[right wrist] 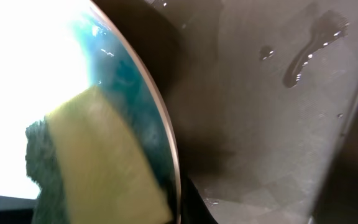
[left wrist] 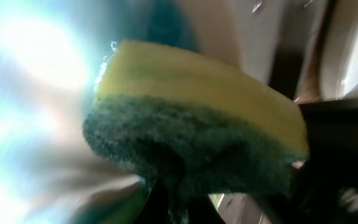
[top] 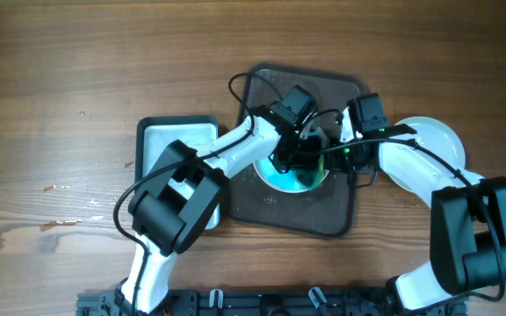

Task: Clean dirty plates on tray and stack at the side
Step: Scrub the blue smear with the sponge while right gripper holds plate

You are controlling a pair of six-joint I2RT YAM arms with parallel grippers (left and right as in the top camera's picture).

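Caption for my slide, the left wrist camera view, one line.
Close-up: yellow-and-green sponge held against a glaring, blue-smeared plate.

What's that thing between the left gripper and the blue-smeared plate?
A yellow-and-green sponge, against the plate under the left gripper; the left wrist view shows it clearest.

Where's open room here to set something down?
Bare wood of the table runs beyond the tray and left of the basin. Crowded: left arm and right arm meet over the tray's blue-smeared plate; a white plate sits right of it.
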